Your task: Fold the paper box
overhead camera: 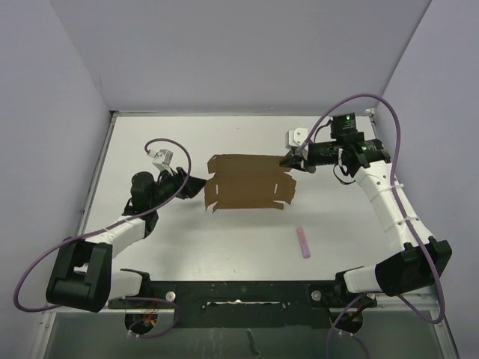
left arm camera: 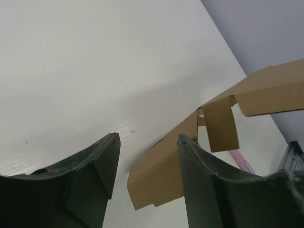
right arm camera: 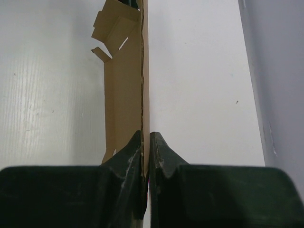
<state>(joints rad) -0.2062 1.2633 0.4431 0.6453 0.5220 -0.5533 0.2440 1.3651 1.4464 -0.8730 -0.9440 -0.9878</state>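
Note:
The paper box (overhead camera: pixel 247 182) is a brown cardboard sheet with flaps, held up in the air above mid-table at its right side. My right gripper (overhead camera: pixel 288 161) is shut on its right edge; in the right wrist view the sheet (right arm camera: pixel 128 85) runs edge-on away from the pinching fingers (right arm camera: pixel 133 152). My left gripper (overhead camera: pixel 199 182) is open just left of the box's left edge. In the left wrist view a cardboard flap (left arm camera: pixel 161 175) lies between and beyond the spread fingers (left arm camera: pixel 107 161), not gripped.
A small pink stick (overhead camera: pixel 304 242) lies on the white table at the front right of the box; it also shows in the left wrist view (left arm camera: pixel 241 161). Purple walls close the back and sides. A black rail (overhead camera: pixel 239 292) runs along the near edge.

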